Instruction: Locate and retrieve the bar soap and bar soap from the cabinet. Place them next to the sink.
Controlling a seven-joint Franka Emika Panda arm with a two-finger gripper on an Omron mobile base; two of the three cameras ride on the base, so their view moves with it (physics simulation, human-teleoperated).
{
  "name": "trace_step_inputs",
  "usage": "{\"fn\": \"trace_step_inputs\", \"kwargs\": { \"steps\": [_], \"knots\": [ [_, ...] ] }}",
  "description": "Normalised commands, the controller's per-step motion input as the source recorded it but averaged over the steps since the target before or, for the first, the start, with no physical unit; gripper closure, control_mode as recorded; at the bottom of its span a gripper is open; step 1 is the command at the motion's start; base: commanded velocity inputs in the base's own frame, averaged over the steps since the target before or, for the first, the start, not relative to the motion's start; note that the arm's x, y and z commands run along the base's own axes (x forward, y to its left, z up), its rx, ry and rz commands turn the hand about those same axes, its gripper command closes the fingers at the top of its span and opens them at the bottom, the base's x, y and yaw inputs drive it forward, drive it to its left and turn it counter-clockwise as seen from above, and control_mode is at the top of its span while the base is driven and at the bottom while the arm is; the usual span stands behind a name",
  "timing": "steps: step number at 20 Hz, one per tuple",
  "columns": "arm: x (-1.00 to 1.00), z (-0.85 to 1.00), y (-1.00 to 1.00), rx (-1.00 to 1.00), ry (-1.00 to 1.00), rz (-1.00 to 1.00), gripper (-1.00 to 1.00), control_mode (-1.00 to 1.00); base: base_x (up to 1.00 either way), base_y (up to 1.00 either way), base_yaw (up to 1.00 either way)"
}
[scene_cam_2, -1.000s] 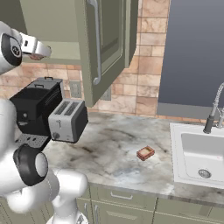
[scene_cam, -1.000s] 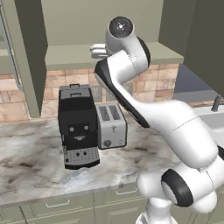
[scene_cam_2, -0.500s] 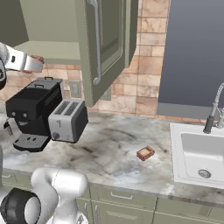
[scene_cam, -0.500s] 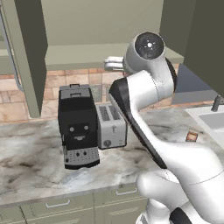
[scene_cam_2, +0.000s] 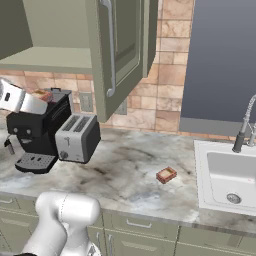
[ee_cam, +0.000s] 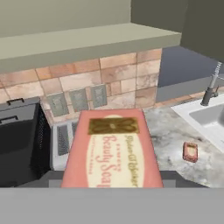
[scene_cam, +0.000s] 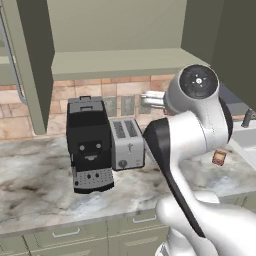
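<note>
Pink-faced bar soap sat clamped in the end effector, its printed label turned up toward the hand camera. From the right base camera the end effector hung above the black coffee machine, under the open olive-green cabinet, with a sliver of reddish soap at its tip. A second bar soap lay flat on the marbled bench, well apart from the silver toaster and near the left edge of the pale sink, not touching it. A dark faucet rose behind the basin. In the left base view the white arm crossed in front of the brick backsplash, and the lying soap showed just beside it.
</note>
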Motion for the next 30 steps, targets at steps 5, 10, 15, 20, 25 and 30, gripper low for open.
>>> {"fn": "trace_step_inputs", "kwargs": {
  "steps": [5, 10, 15, 20, 25, 30],
  "knots": [
    [-0.33, -0.71, -0.52, 0.00, 0.11, -0.21, 1.00, -1.00, 0.00, 0.00, 0.00],
    [-0.01, -0.78, -0.51, -0.01, 0.16, -0.24, 1.00, -1.00, 0.00, 0.00, 0.00],
    [0.07, -0.78, -0.66, 0.00, 0.22, -0.27, 1.00, -1.00, 0.00, 0.00, 0.00],
    [0.18, -0.67, -0.41, -0.05, 0.15, -0.23, 1.00, -1.00, 0.00, 0.00, 0.00],
    [0.24, -0.55, -0.33, -0.13, -0.02, -0.14, 1.00, -1.00, 0.00, 0.00, 0.00],
    [0.37, -0.65, -0.50, -0.02, -0.04, -0.12, 1.00, -1.00, 0.00, 0.00, 0.00]
  ]
}}
